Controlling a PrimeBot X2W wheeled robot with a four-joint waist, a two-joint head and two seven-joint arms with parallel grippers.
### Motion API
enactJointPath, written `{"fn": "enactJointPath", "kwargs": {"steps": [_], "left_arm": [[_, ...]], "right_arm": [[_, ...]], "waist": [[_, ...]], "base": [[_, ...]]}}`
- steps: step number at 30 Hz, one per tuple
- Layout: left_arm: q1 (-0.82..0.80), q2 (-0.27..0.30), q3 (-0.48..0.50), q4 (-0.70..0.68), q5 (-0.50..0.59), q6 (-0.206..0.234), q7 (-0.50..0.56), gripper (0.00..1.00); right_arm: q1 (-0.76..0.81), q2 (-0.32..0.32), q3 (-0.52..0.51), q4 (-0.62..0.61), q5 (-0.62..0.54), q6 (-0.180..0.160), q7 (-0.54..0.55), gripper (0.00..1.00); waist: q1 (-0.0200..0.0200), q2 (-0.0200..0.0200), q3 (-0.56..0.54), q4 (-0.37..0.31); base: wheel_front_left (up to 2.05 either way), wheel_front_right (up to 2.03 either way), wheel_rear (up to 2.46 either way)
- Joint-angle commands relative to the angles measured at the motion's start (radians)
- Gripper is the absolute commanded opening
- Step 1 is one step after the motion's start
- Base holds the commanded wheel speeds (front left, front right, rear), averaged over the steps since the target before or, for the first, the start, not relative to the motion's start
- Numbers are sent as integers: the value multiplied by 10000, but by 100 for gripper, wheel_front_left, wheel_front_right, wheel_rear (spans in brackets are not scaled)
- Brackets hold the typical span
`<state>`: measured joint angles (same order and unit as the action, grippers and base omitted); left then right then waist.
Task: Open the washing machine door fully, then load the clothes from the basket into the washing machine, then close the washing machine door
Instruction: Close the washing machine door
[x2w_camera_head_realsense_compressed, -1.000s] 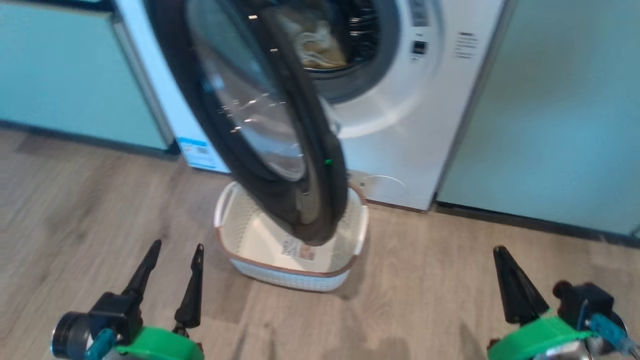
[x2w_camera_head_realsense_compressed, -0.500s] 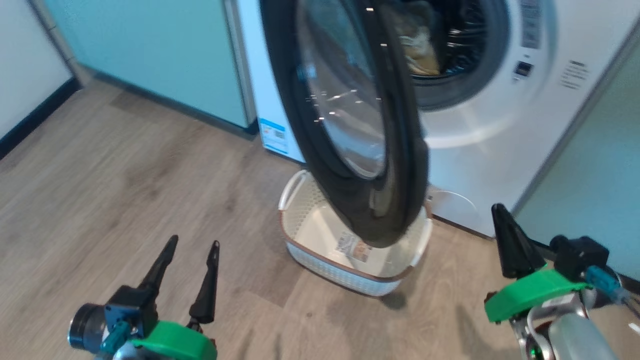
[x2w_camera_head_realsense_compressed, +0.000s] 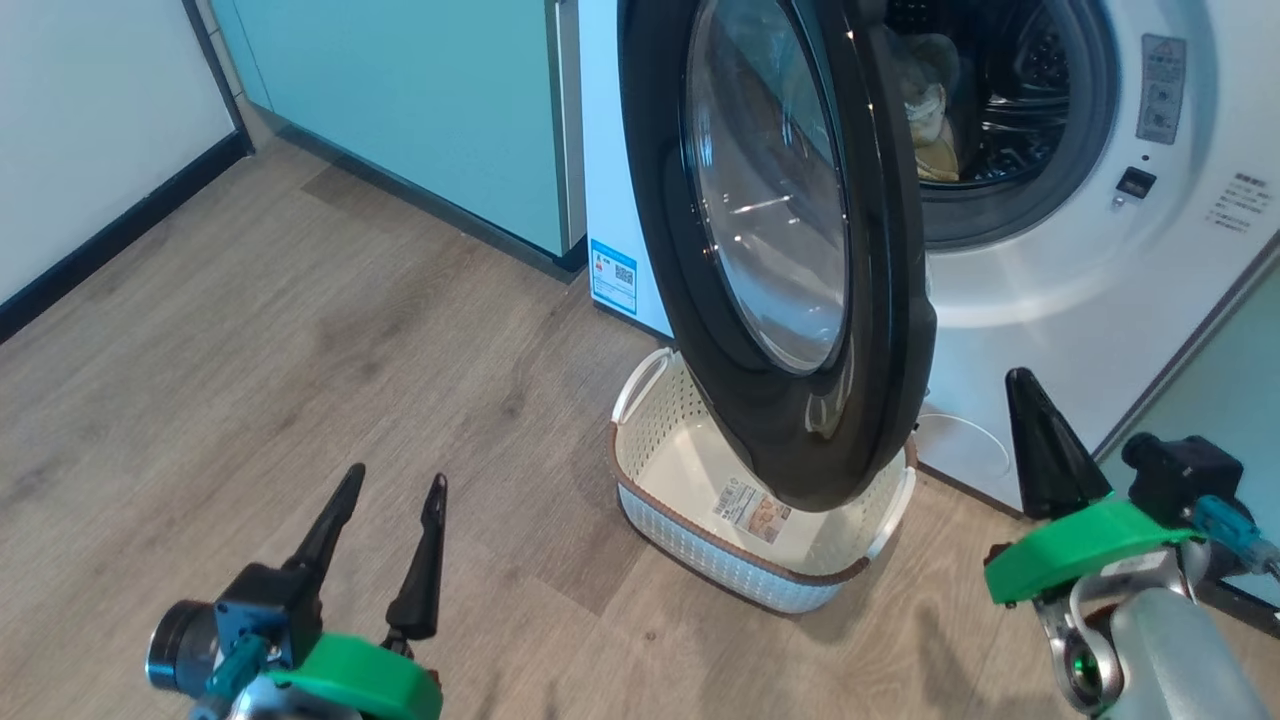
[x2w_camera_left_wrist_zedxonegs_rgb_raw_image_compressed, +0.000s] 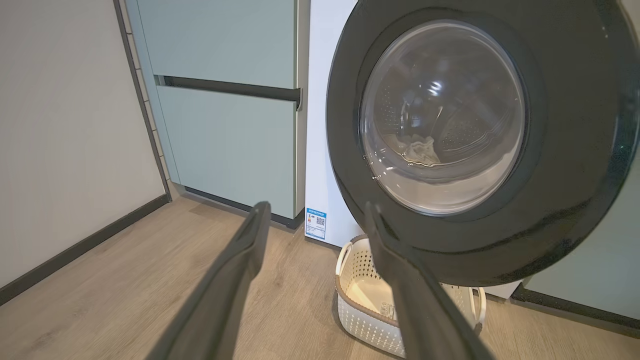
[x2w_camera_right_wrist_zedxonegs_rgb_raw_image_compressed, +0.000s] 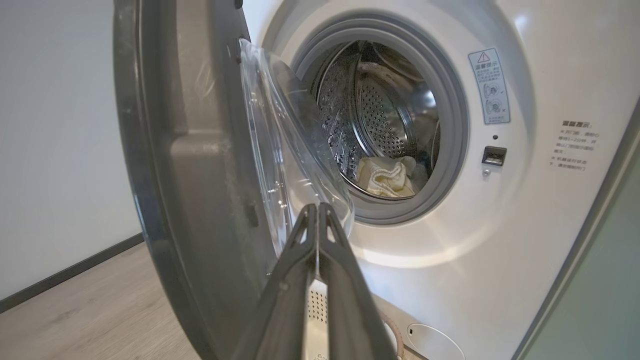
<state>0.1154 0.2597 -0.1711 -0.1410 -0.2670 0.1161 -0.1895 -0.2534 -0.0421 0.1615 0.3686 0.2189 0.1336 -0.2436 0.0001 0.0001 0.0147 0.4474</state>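
Door part open, clothes in the drum

From the head camera I see the door swung out from the machine, nearly edge-on to me, its lower rim hanging over the basket. The basket sits on the floor just before the machine, its bare base and label in plain sight. The clothes lie inside the drum, a pale yellow bundle past the door's edge. My left claw hovers at the lower left, fingers spread apart, holding nothing. My right claw at the lower right has its fingers pressed together into one point, also holding nothing. Both are well apart from the door.

The left wrist camera gives me what the head does not: the door's glossy outer face nearly square on, the clothes seen through its glass, and a teal cabinet beside the machine. The right wrist camera looks from the other side. It shows the door's grey inner frame, the clear bowl bulging toward the drum, and the clothes resting on the drum's bottom just behind the grey seal.

Against a second ago, the head camera has turned: a white wall has come in at its left and the blur is gone. Door, basket and clothes keep their places, and both claws are set as before.
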Motion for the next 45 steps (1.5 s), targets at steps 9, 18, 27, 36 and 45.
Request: {"fn": "enactJointPath", "kwargs": {"steps": [9,18,27,36,45], "left_arm": [[-579,70,189,-208,-150,-80,-88,100],[-550,165,184,-247,-189,-68,-60,100],[-474,279,173,-325,-140,16,-41,100],[-444,262,166,-428,-155,154,-91,100],[-565,242,93,-360,-142,182,-207,100]], "right_arm": [[-732,-144,331,-548,64,-29,-171,0],[-1589,-322,1008,-1710,33,-29,-176,0],[-2250,-336,2088,-3498,122,-29,277,0],[-1028,-227,3608,-2999,772,-29,942,0],[-927,-164,3950,-1259,1224,-29,678,0]], "waist": [[-1,-1,-209,-60],[-1,-1,-379,-102],[-1,-1,-489,109],[-1,-1,-360,233],[-1,-1,-167,146]], "base": [[0,0,0],[0,0,0],[0,0,0],[0,0,0],[0,0,0]]}}
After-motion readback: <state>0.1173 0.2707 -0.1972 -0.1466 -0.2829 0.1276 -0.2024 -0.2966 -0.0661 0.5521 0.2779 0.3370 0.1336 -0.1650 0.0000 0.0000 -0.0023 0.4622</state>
